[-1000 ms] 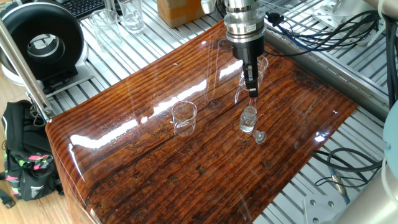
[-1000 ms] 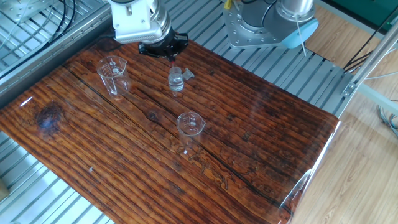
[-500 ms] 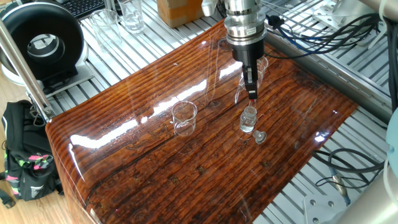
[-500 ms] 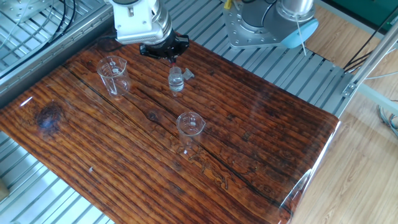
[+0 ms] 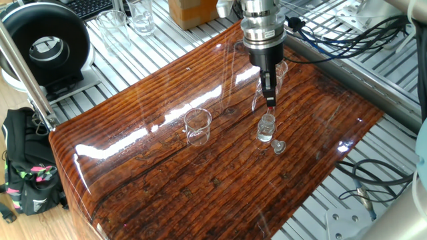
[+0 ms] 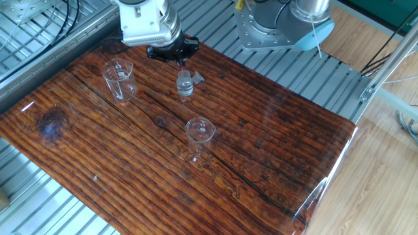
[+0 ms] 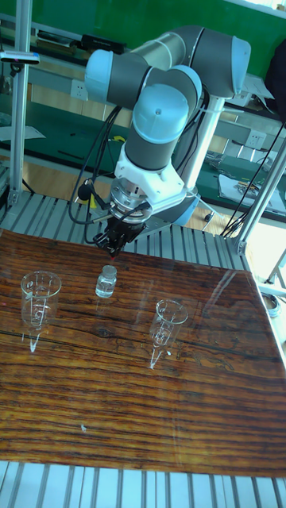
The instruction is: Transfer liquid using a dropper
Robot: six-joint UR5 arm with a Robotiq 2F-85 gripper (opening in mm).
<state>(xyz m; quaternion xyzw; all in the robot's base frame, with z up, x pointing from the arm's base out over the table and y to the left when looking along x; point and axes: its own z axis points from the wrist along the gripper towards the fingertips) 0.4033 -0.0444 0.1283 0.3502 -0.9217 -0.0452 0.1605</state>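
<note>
My gripper (image 5: pixel 269 93) hangs straight above a small clear glass bottle (image 5: pixel 266 127), shut on the dropper (image 5: pixel 270 105). Only the dropper's red bulb shows, just below the fingertips; its thin tube points down at the bottle's mouth and is hard to make out. The other fixed view has the gripper (image 6: pixel 172 53) just behind the bottle (image 6: pixel 185 83). The tall fixed view puts the gripper (image 7: pixel 115 242) over the bottle (image 7: pixel 106 281). The clear liquid can be made out through the glass.
A small glass stopper (image 5: pixel 279 147) lies beside the bottle. One glass beaker (image 6: pixel 200 132) stands mid-table and a second beaker (image 6: pixel 119 78) stands to the left of the bottle. The glossy wooden tabletop (image 6: pixel 274 143) sits on a metal slat frame. Cables run behind the arm.
The gripper has shifted only very slightly above the bottle. The bottle, stopper and beakers have stayed where they were.
</note>
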